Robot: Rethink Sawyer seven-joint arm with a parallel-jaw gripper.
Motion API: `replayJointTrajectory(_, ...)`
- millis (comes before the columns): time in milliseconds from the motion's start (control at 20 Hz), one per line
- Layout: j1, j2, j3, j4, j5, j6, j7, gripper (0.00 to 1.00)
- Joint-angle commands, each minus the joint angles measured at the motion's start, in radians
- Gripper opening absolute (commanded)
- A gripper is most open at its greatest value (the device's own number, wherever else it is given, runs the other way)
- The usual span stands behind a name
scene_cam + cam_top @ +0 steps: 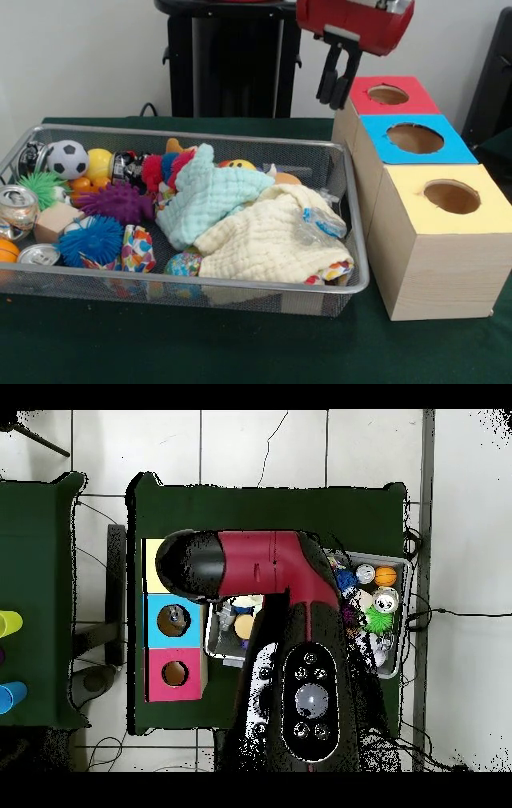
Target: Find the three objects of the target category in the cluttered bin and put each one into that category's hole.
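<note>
My gripper (337,82) hangs high by the red-topped box (390,95), fingers nearly together, holding nothing. Judging from here, the bin (356,240) sits below and off to the side away from the boxes. Targets unknown, probably under the cloths (240,216); the next move is down into it.

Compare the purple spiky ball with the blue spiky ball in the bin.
The purple spiky ball lies farther back in the mesh bin; the blue spiky ball sits nearer the front wall. The purple one looks broader and flatter, the blue one rounder. Both are soft-spiked toys at the bin's cluttered end.
</note>
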State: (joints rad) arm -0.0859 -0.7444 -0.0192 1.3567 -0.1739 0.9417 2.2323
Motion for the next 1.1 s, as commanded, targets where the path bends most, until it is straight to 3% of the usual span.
replayJointTrajectory(50,-0.006,0.021,-0.031,0.084,0.038,0.028,0.190,0.00)
replayJointTrajectory(300,-0.034,0.075,0.006,0.154,0.068,-0.210,0.196,0.00)
replayJointTrajectory(650,-0.022,0.105,-0.005,0.184,0.099,-0.339,0.210,0.00)
replayJointTrajectory(700,-0.021,0.105,-0.011,0.194,0.115,-0.366,0.196,1.00)
replayJointTrajectory(1100,-0.003,0.120,-0.060,0.172,0.106,-0.393,0.182,1.00)
